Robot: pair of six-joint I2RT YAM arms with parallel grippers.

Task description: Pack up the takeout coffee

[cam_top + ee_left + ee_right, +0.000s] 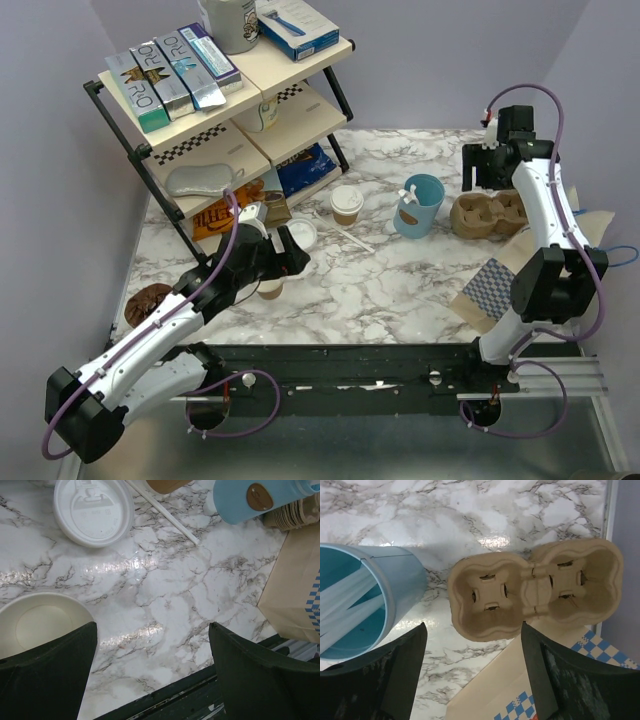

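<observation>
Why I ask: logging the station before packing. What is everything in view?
Coffee cup: 1, tan, mid-table near shelf.
Lid: 1, white, flat on table.
Empty cup: 1, white inside, front left.
Straw: 1, white, lying on table.
Tall cup: 1, light blue, mid-table.
Cup carrier: 1, tan, empty, right side.
Paper bag: 1, tan with blue checks, front right.
Shelf rack: 1, black frame, back left, stocked.
Left fingers: 2, dark, open, beside empty cup.
Right fingers: 2, dark, open, over carrier.
</observation>
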